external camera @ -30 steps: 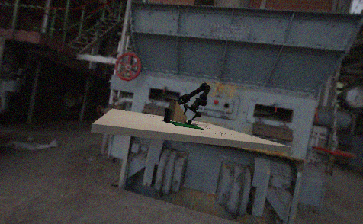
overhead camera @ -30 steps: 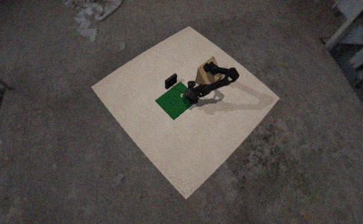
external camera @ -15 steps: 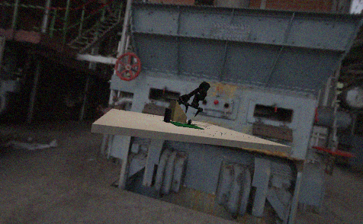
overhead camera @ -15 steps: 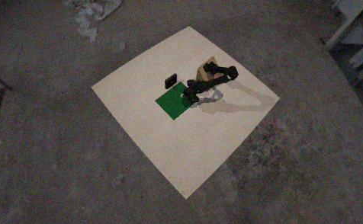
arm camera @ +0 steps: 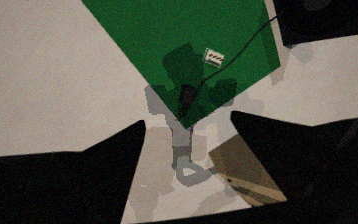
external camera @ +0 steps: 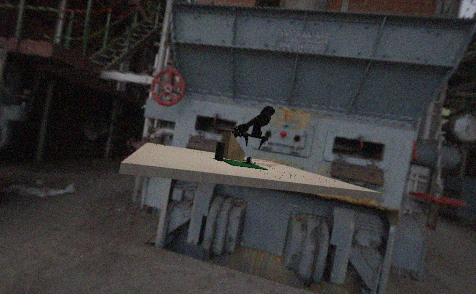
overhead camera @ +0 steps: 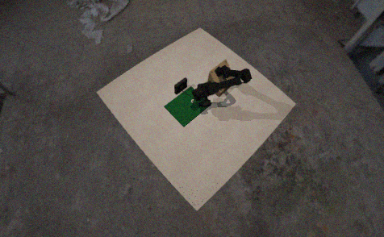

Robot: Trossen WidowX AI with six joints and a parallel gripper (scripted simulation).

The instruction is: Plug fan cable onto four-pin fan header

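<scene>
The green board (overhead camera: 181, 110) (external camera: 258, 166) (arm camera: 131, 25) lies on the pale table. The small white four-pin header (arm camera: 214, 57) (overhead camera: 192, 101) shows bare pins in the wrist view. The black plug (arm camera: 187, 95) (external camera: 249, 160) is off the header, at the board's near corner in the wrist view, with the thin black cable (arm camera: 241, 52) running from it past the header to the black fan (arm camera: 326, 22) (overhead camera: 181, 85) (external camera: 219, 151). Whether the plug touches the board is unclear. My gripper (arm camera: 188, 119) (external camera: 254, 147) is open and empty, raised above the plug and board, touching neither.
A tan wooden block (overhead camera: 215, 76) (external camera: 234, 147) (arm camera: 231, 157) stands beside the board, near the arm. The fan stands upright just off the board's edge. The arm's shadow falls over the board corner and plug. The pale table (overhead camera: 195, 169) (external camera: 177, 162) has open edges all round.
</scene>
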